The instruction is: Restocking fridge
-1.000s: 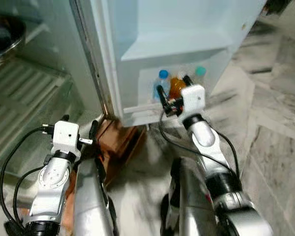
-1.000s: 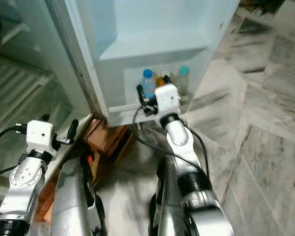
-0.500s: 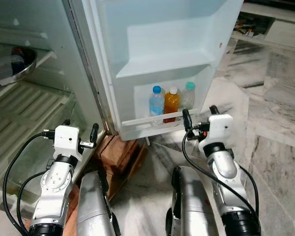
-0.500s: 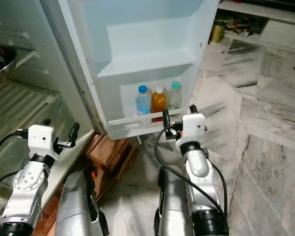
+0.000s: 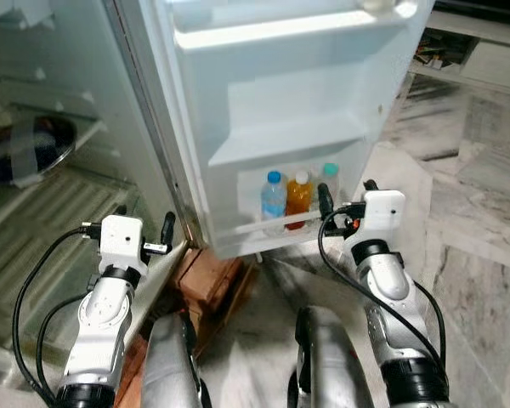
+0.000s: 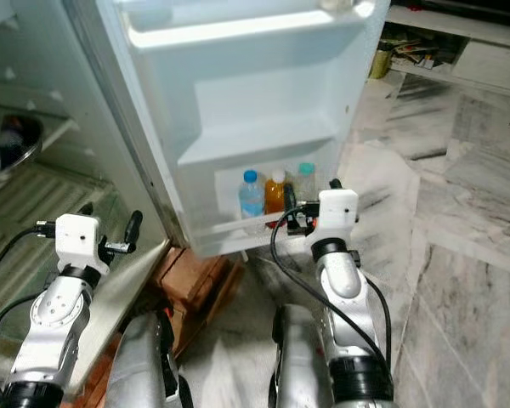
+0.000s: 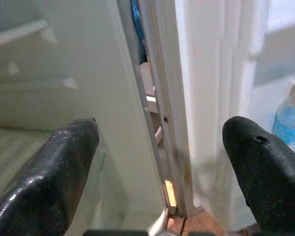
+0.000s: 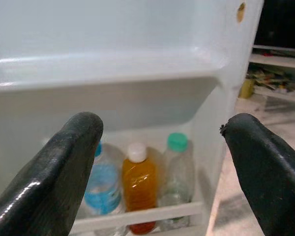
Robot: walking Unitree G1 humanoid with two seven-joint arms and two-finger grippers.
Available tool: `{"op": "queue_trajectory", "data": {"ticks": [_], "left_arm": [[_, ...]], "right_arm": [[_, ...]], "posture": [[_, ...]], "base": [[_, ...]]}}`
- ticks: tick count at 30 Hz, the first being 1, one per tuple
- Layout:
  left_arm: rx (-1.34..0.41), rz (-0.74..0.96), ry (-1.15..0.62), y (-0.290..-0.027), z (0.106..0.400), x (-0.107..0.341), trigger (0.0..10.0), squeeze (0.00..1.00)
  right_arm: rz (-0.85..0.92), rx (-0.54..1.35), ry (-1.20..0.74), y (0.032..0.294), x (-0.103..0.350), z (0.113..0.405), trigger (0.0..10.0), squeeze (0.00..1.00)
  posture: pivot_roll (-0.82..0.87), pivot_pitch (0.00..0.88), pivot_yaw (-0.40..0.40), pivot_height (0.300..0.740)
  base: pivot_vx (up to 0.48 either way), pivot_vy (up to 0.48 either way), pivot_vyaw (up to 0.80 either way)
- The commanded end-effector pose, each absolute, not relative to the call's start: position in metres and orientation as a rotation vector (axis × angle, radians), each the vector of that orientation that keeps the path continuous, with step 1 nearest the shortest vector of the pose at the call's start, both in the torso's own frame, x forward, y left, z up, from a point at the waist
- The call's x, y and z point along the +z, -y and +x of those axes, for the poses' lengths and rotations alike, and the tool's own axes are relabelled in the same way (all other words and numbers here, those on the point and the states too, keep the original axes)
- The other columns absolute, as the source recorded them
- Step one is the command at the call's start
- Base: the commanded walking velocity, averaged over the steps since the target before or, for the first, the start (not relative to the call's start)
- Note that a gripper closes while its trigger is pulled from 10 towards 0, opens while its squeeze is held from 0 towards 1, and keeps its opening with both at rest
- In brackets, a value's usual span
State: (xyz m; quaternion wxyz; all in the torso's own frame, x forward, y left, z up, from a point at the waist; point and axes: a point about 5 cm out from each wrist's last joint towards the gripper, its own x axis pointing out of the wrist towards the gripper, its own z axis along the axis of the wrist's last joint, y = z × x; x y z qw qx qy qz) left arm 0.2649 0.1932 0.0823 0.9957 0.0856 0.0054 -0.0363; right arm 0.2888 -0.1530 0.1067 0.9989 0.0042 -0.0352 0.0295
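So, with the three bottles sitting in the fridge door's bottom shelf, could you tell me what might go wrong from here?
1. The open right gripper hangs close to the orange juice bottle and the green-capped bottle; a forward drift could topple them over the low door rail.
2. The open left gripper sits near the fridge door's hinge edge; swinging the door shut might pinch it.

A pale white fridge door (image 5: pixel 289 93) holds a blue-capped water bottle (image 5: pixel 273 197), an orange juice bottle (image 5: pixel 300 197) and a green-capped clear bottle (image 5: pixel 326 183), above grey-veined marble floor (image 5: pixel 476 255).
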Motion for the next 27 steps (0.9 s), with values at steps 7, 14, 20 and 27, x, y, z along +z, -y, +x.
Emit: {"op": "queue_trajectory", "data": {"ticks": [7,14,20,27], "left_arm": [[-0.046,0.184,-0.089,-0.204,0.244,0.064,10.0,0.00],[0.008,0.166,-0.065,-0.203,0.252,0.069,10.0,0.00],[-0.013,0.185,-0.069,-0.198,0.252,0.068,10.0,0.00],[-0.014,0.189,-0.076,-0.197,0.255,0.068,10.0,0.00]], "right_arm": [[-0.012,0.031,0.014,0.167,0.095,0.271,10.0,0.00],[-0.011,0.045,0.015,0.164,0.097,0.277,10.0,0.00],[-0.006,0.055,0.014,0.160,0.098,0.280,10.0,0.00],[0.022,0.084,-0.038,0.153,0.088,0.271,10.0,0.74]], "posture": [[-0.03,0.006,-0.031,0.719],[-0.02,0.004,-0.042,0.740],[-0.03,0.015,-0.034,0.740],[-0.04,0.023,-0.028,0.740]], "base": [[0.000,0.000,0.00],[0.000,0.000,0.00],[0.000,0.000,0.00],[0.000,-0.189,0.00]]}}
